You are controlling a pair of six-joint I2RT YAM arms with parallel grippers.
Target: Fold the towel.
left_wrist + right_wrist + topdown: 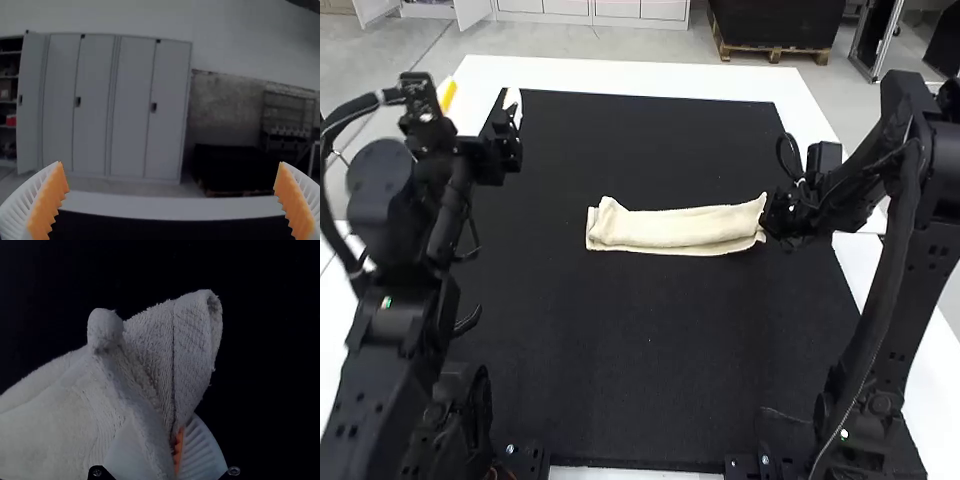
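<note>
Your towel [680, 228] is cream, and the right wrist view shows you a thin dark line running along a flap, with fine cross-hatching in the pile. The mat [650, 330] under it is black, and the table [620, 75] is white around that. Your left arm [395, 330] and right arm [920, 270] are black, each with a dot of green light. On your left gripper [480, 98] you have white ribbed fingers [22, 202] with orange pads [52, 202]; your right gripper [785, 215] has a white ribbed finger [202, 452] with an orange pad [178, 447].
</note>
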